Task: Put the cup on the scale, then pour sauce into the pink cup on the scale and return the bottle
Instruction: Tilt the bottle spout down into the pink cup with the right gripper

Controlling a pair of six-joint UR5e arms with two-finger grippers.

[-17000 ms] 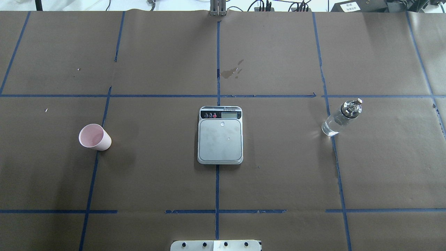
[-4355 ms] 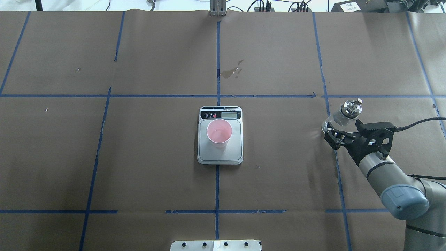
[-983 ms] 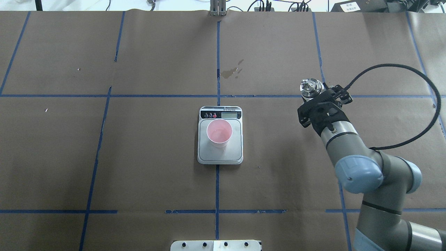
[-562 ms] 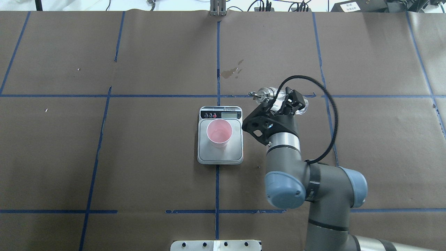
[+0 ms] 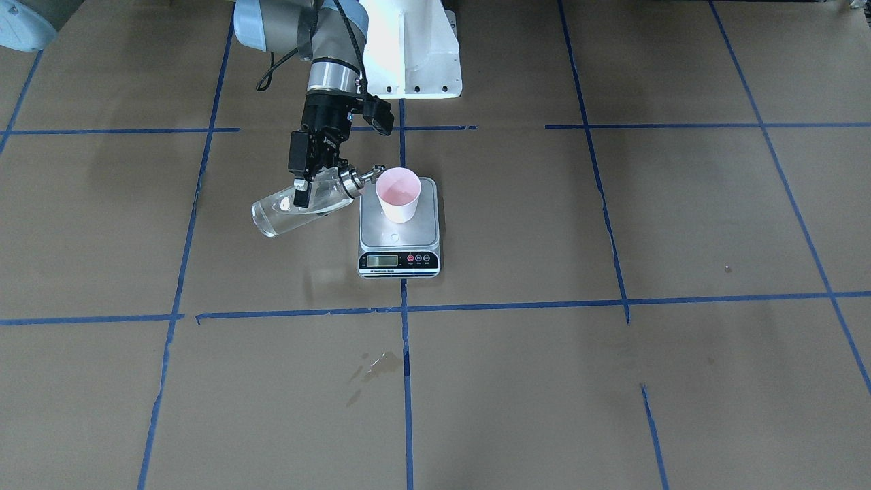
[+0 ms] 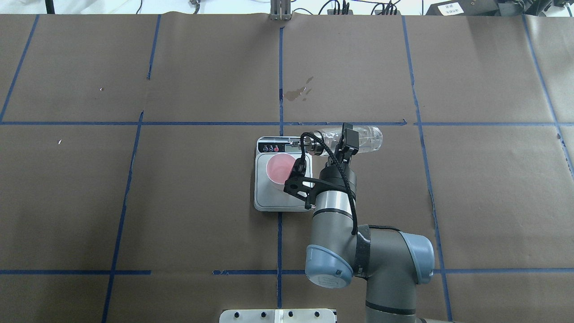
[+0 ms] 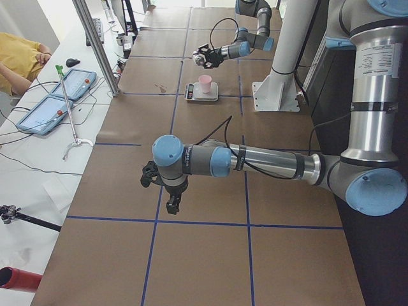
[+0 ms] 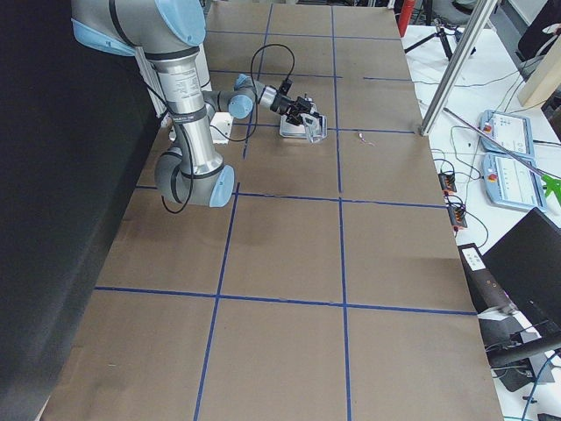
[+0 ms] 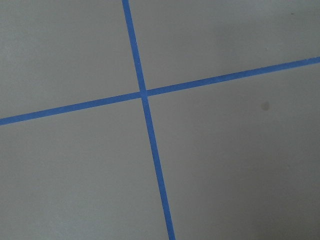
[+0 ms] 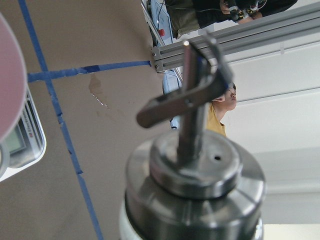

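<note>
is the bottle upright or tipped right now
Tipped: the bottle lies nearly on its side in the right gripper, spout toward the pink cup on the scale.

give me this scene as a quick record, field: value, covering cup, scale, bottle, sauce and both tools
scale: flat on the table, carrying the cup
cup: upright, near the middle of the platform
bottle: in the air, tipped nearly level, spout by the cup's rim
sauce: clear, inside the bottle; no stream visible
right tool: shut on the bottle
left tool: far from the scale, above bare table; open or shut cannot tell
stage: cup placed, pour likely about to start
</note>
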